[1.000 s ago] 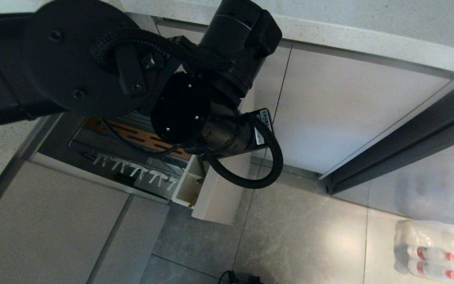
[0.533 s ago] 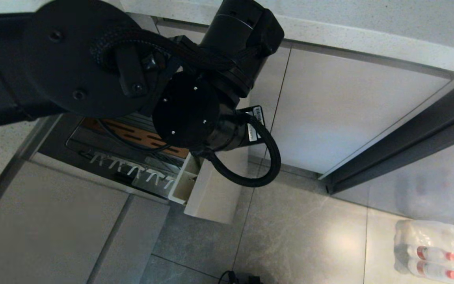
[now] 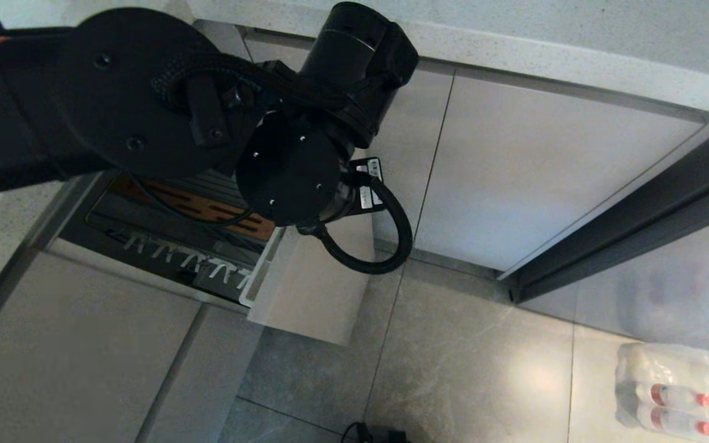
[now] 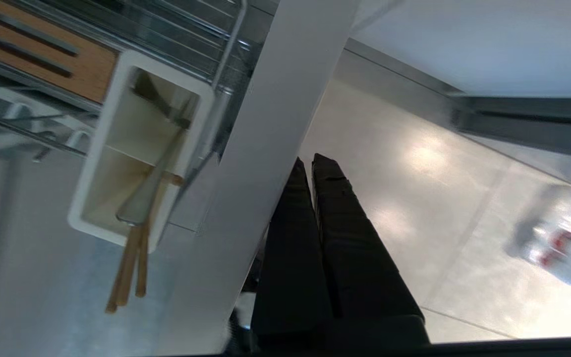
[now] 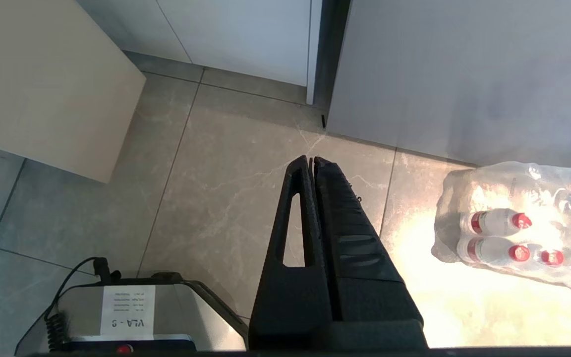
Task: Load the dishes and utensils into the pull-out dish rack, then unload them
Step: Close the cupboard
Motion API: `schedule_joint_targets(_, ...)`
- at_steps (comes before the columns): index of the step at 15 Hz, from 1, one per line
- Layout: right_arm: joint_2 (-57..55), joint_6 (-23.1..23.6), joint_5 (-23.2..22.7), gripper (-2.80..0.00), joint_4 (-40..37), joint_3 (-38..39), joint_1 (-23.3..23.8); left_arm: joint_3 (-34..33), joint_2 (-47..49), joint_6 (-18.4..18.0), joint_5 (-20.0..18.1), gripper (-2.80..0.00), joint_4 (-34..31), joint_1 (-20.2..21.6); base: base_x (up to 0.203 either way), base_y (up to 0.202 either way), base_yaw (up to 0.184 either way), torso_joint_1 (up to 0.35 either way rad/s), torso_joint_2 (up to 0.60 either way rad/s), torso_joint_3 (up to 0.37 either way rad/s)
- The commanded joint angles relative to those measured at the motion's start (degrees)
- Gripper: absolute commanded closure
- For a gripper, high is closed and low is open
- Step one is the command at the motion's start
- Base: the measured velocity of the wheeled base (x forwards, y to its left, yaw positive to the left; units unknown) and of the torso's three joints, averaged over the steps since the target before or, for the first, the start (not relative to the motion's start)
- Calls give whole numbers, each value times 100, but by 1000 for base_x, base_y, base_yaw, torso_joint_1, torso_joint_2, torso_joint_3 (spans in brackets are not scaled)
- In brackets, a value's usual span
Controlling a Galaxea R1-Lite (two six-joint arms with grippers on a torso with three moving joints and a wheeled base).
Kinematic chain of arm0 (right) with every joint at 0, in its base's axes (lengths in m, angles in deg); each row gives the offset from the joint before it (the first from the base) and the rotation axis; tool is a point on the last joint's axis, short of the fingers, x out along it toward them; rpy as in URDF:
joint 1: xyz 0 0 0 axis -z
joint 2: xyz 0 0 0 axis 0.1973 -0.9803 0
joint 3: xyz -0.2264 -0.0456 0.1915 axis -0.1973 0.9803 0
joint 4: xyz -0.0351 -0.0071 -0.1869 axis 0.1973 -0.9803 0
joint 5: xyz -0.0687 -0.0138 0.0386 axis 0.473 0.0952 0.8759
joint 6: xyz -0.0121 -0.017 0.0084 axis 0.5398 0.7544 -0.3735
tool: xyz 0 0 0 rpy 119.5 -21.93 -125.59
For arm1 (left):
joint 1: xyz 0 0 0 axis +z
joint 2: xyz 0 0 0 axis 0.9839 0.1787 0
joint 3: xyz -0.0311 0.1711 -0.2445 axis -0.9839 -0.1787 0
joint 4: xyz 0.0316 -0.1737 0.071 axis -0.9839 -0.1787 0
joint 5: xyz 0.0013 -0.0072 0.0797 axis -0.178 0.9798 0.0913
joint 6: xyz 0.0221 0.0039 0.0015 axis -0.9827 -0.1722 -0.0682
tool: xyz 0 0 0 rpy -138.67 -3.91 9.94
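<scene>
We see the rack (image 3: 188,212) pulled partway out of the cabinet under the worktop (image 3: 514,43), with our left arm (image 3: 145,104) stretched over it. In the left wrist view our left hand (image 4: 310,166) has its fingers pressed together on nothing, tips right against the outer face of the rack's beige front panel (image 4: 265,148); whether they touch it we cannot tell. Behind that panel sits the white caddy (image 4: 92,198), with the chopsticks (image 4: 132,267) leaning out over its rim and the fork (image 4: 142,198) lying across them, handle end up. Beside the caddy run the wooden strip (image 4: 42,59) and the white prongs (image 3: 188,261). Our right hand (image 5: 311,163) hangs over the floor (image 5: 226,163), fingers together and empty, near a wrapped pack of bottles (image 5: 518,233). No plate or bowl shows.
</scene>
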State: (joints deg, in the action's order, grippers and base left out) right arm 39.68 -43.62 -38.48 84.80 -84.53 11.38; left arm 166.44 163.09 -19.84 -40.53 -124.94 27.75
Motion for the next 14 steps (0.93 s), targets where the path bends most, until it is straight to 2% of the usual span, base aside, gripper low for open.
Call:
schedule_joint_targets(1, -9, -3, 0, 0, 2, 0, 0, 0, 4, -38, 118, 0, -23, 131, 0, 0, 0, 0, 0, 0)
schedule_joint_targets(8, -9, -3, 0, 0, 2, 0, 0, 0, -23, -269, 589, 0, -9, 506, 0, 0, 0, 0, 0, 0)
schedule_joint_targets(14, -9, -3, 0, 0, 2, 0, 0, 0, -64, -575, 778, 0, 156, 1035, 0, 0, 0, 0, 0, 0)
